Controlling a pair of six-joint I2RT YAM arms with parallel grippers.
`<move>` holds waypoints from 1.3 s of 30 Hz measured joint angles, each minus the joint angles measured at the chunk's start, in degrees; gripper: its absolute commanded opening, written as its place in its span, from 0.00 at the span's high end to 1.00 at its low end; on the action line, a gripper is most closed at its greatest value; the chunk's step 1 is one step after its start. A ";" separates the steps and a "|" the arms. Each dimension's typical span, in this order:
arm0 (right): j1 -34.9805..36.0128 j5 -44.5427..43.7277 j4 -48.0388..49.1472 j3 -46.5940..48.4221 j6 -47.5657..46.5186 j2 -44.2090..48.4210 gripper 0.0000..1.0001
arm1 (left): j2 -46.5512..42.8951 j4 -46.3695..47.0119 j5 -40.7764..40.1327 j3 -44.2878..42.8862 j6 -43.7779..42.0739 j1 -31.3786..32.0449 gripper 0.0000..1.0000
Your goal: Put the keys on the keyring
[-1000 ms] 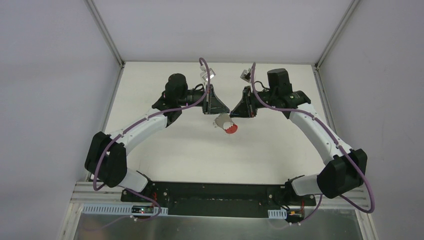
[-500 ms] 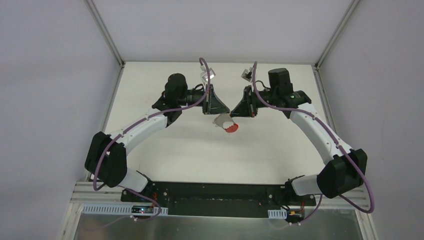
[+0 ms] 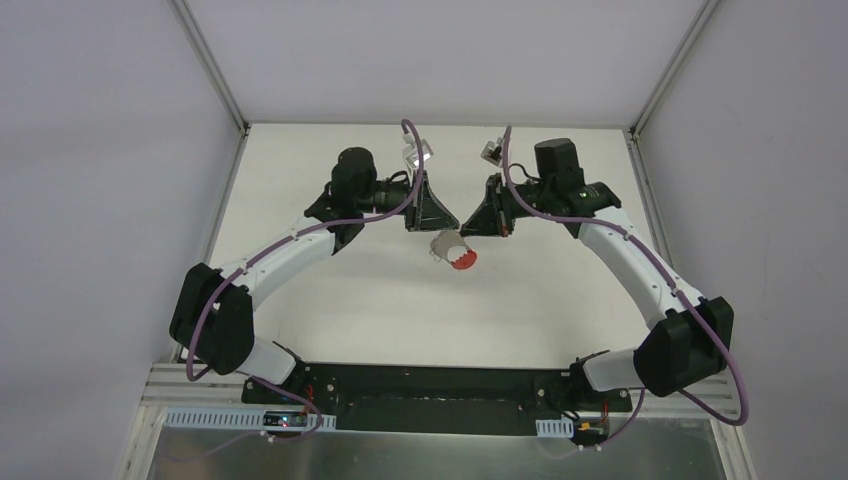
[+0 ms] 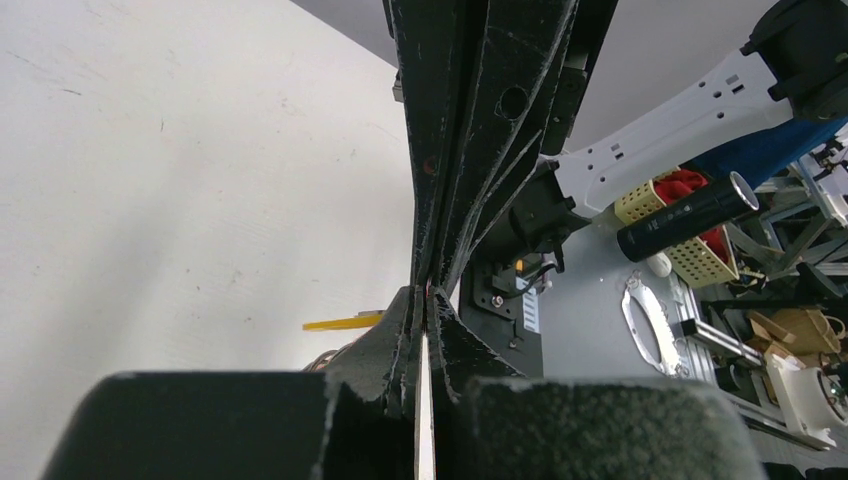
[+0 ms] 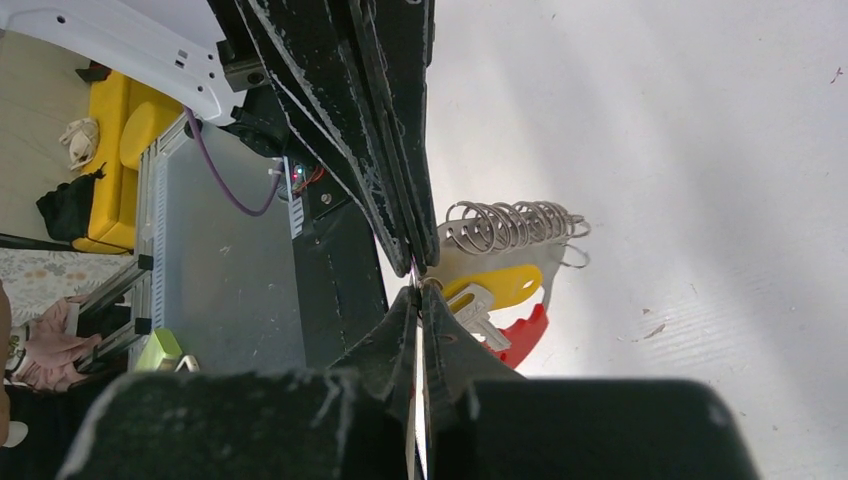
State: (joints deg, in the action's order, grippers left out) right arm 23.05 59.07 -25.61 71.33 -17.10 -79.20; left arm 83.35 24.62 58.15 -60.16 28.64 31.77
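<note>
A: Where is the bunch at this moment?

B: The keys (image 3: 452,251) are in the air above the middle of the table (image 3: 350,300), just beside the tips of both arms, a little toward the bases. In the right wrist view I see a row of grey wire loops (image 5: 510,226), under it a yellow tag (image 5: 497,284), and a red band (image 5: 527,333) lowest.

A: And the tools?

B: The left gripper (image 4: 425,288) has its fingers pressed together, with only a hair of light between them. The right gripper (image 5: 416,272) is also pressed together, and its tips meet exactly at the edge of the loops. Perhaps it pinches a thin wire there, but the view is too close and dark, so I cannot tell. For the left one, I see nothing between the fingers; only a yellow edge shows to the side.

A: Which step is this, in your opinion?

B: I judge it is the fine part: both arms meet over the bunch to work a key against the ring. Threading does not look finished.

A: What does the next move ask?

B: One tool must keep the ring steady while the other guides the key head into the opening, with small and slow motion. Too much force could make the bunch swing.
</note>
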 measured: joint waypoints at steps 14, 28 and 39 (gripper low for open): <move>5.05 -7.91 -3.17 0.00 -5.46 0.00 1.00 | 0.37 -11.47 -0.15 -1.31 -11.37 0.00 0.68; 7.63 -12.31 -5.86 1.09 -7.67 -2.10 1.00 | -0.90 -19.58 -2.58 -1.53 -21.53 0.00 0.59; 7.85 -12.33 -7.19 2.60 -8.04 -2.67 1.00 | -1.53 -20.87 -3.13 -1.53 -25.03 0.07 0.59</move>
State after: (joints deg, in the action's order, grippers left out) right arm 30.89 46.74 -32.80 73.93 -25.15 -81.87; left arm 81.82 3.75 55.02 -61.69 3.62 31.83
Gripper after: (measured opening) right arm 0.007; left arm 0.414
